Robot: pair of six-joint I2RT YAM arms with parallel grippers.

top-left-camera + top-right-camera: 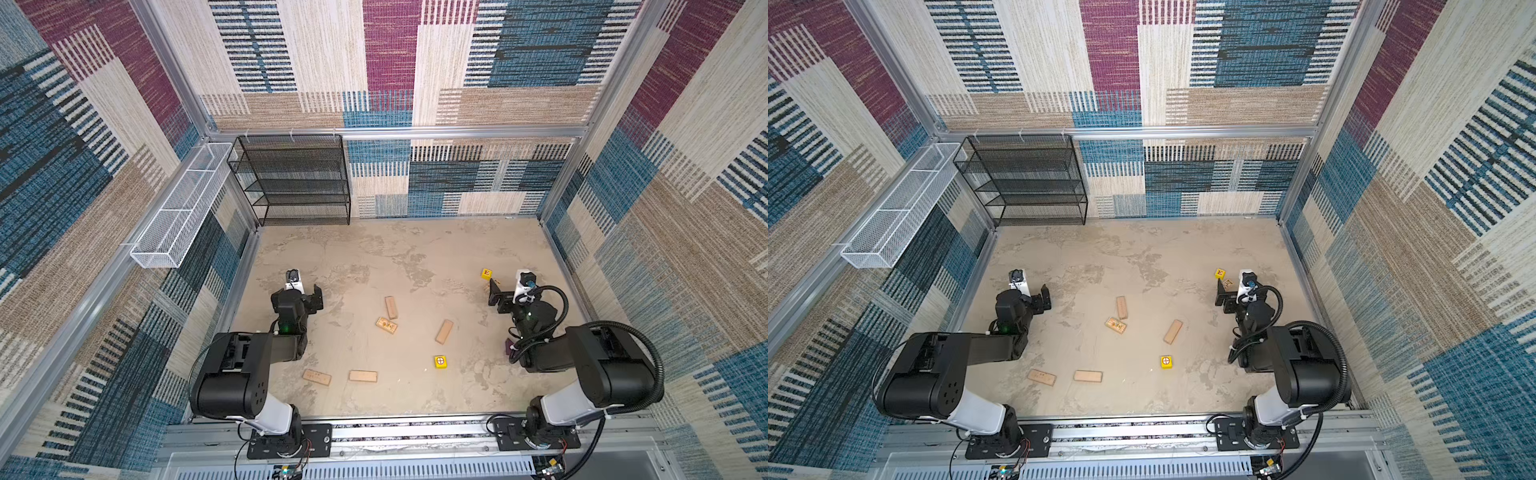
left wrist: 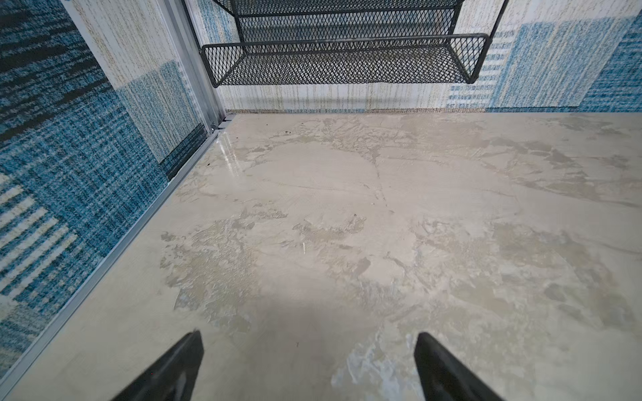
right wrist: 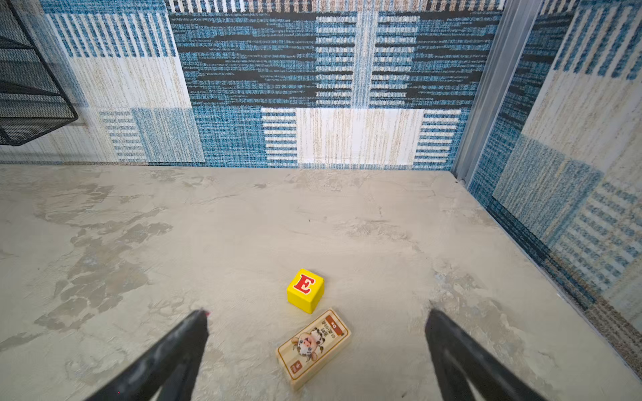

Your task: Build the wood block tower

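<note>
- Table point(image 1: 374, 257): mottled beige top that fills the lower middle of both top views. All the blocks lie on it in a single layer, so no tower is started.
- Black mesh shelf point(image 1: 297, 178): upper left of the table, against the back wall.
- White wire basket point(image 1: 183, 208): hung on the left wall.
- Left gripper point(image 2: 309, 347): at the table's left edge in both top views. Its fingers are spread wide over bare tabletop with nothing between them.
- Right gripper point(image 3: 316, 310): at the table's right edge. It is also spread wide and holds nothing; in the wrist view the E cube and a printed plank lie on the table between and ahead of its fingers.
- Five tan planks near the frame centre:
  - a plain one point(image 1: 390, 306), lying nearly vertical in the frame
  - a dark-printed one point(image 1: 386, 325) just below it
  - a plain diagonal one point(image 1: 444, 331) to the right
  - two lying flat and level in the lower centre point(image 1: 317, 377) and point(image 1: 363, 376), near each other but apart
- Cow-print plank point(image 3: 312, 347): tan with a brown border, just beside the E cube. It shows in a top view point(image 1: 1227, 284) next to the right gripper's finger.
- Yellow cube with red E point(image 1: 487, 274): centre right, above the right gripper.
- Yellow cube with red crossed circle point(image 1: 441, 362): lower centre right, on its own.
- Purple piece point(image 1: 508, 345): dark, mostly hidden behind the right arm, so its shape is unclear.
</note>
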